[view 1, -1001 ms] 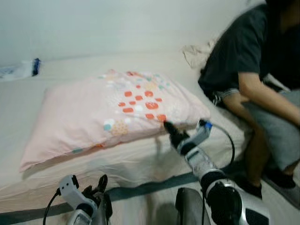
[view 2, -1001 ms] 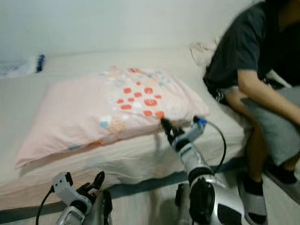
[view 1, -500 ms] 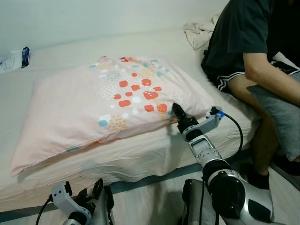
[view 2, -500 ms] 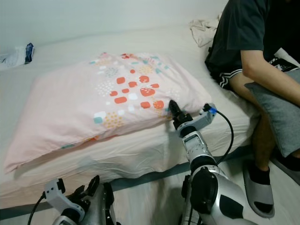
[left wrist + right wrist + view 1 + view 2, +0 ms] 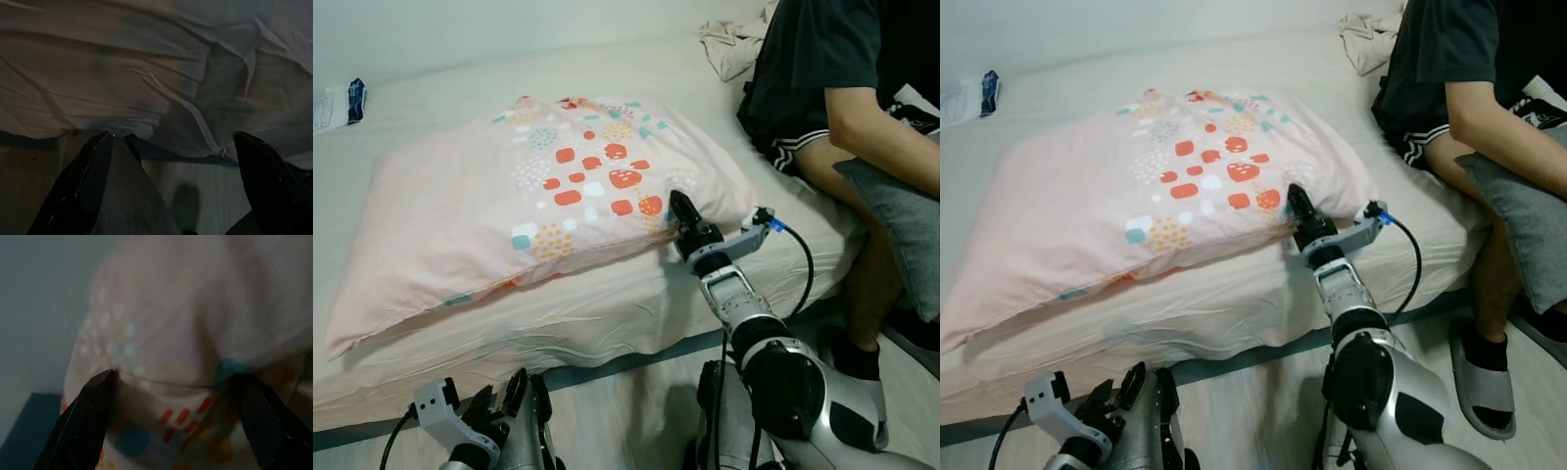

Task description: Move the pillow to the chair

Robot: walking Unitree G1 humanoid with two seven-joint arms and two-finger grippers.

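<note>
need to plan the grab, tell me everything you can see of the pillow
The pillow is large, rectangular and soft, in a pale pink fabric case printed with orange-red, teal, white and yellow patches towards one end. It lies flat on the bed's white sheet, slightly askew, its front edge near the mattress edge. The right gripper is at its front right corner, fingers spread on either side of the fabric in the right wrist view, not yet closed.

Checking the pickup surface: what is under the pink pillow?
The pillow lies on a bed covered by a wrinkled pale sheet. The right gripper sits at its near edge. Whatever lies beneath the pillow's middle is covered.
</note>
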